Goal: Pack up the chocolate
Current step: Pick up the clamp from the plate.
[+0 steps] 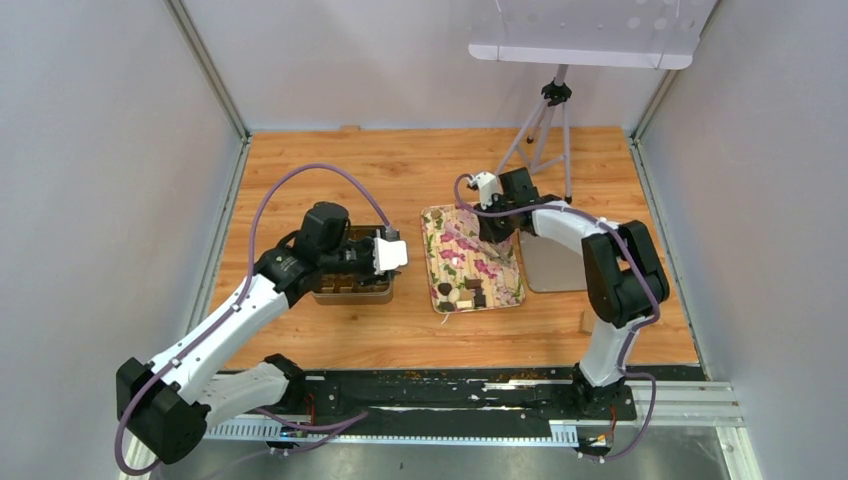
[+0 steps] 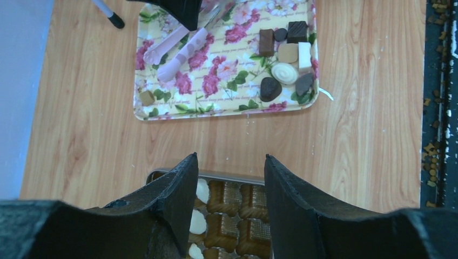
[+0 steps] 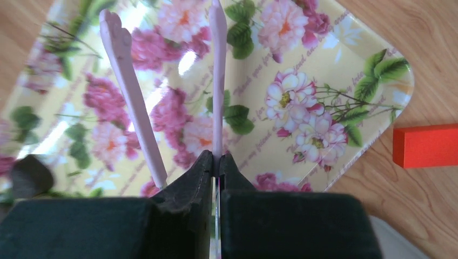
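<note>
The chocolate (image 2: 285,53), several dark, cream and tan pieces, sits bunched at one corner of the floral tray (image 2: 232,91); in the top view that cluster (image 1: 463,292) is at the tray's (image 1: 470,215) near end. My right gripper (image 3: 217,157) is shut on one arm of the pink tongs (image 3: 217,81) over the tray's far end; the other arm (image 3: 129,86) stands free to the left. My left gripper (image 2: 229,157) hangs open and holds nothing above the metal box (image 2: 232,175), whose gold cells (image 2: 224,197) show a few white pieces (image 2: 201,190).
A small red block (image 3: 426,145) lies on the wood just off the tray. A tan cube (image 2: 147,97) sits alone on the tray. A grey flat plate (image 1: 552,268) lies right of the tray, and a tripod (image 1: 545,130) stands behind it.
</note>
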Motion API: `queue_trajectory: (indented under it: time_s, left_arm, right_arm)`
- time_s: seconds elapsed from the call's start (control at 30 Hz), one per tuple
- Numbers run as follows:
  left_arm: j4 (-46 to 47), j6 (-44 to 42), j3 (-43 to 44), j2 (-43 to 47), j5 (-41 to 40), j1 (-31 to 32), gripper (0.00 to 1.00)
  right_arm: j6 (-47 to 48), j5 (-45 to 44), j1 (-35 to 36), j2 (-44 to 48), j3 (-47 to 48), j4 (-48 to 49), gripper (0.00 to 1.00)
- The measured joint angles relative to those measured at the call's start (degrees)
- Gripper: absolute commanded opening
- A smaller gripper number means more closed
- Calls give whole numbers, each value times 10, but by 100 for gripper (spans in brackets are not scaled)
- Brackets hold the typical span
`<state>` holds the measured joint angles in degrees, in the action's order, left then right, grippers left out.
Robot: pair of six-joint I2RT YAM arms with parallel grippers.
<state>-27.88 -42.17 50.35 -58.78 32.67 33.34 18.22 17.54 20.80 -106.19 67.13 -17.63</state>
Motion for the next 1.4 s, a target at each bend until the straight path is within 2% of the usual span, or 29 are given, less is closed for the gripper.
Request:
queue_trajectory:
  time_s: [0.17, 0.3, 0.53, 0.63, 1.0, 1.4]
  left_arm:
    - [39, 21, 0, -12, -5, 0, 57]
    - [52, 17, 14, -37, 7, 7, 57]
    - [20, -97, 91, -89, 6, 64, 57]
    - [2, -116, 124, -108, 0, 79, 55]
    - [-33, -79, 186, -155, 7, 79, 51]
    - [-56, -36, 200, -162, 6, 79, 52]
  right_arm:
    - [-61, 52, -2, 80, 0, -10, 0]
    - [-73, 79, 3, 161, -1, -19, 0]
    - [-50, 122, 10, 210, 0, -101, 0]
    - [-24, 126, 15, 219, 0, -141, 0]
    - [77, 146, 54, 329, -8, -189, 0]
    - [114, 144, 63, 333, -8, -198, 0]
